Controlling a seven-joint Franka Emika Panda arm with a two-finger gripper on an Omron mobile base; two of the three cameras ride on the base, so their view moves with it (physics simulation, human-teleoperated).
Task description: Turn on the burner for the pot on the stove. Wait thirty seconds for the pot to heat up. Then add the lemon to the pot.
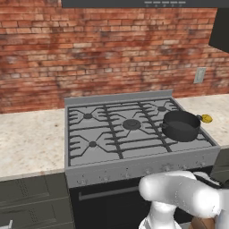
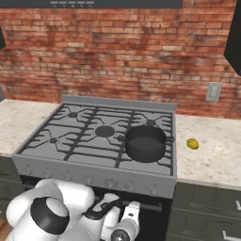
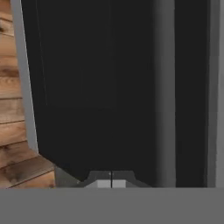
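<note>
pincer (image 3: 111, 183) closed before black oven door (image 3: 96, 87).

You are looking at a home kitchen: a steel gas stove (image 1: 134, 134) with grates and knobs stands against a red brick wall (image 1: 98, 53), flanked by a pale stone bench (image 1: 27, 143), dark cabinets (image 1: 31, 197) and a wall outlet (image 2: 213, 92).

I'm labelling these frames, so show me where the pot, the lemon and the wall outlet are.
pot (image 2: 145, 143), right base view, on its dark inside.
lemon (image 2: 192, 143), right base view, middle of the yellow fruit on the counter.
wall outlet (image 2: 213, 92), right base view, centre of its plate.
</note>
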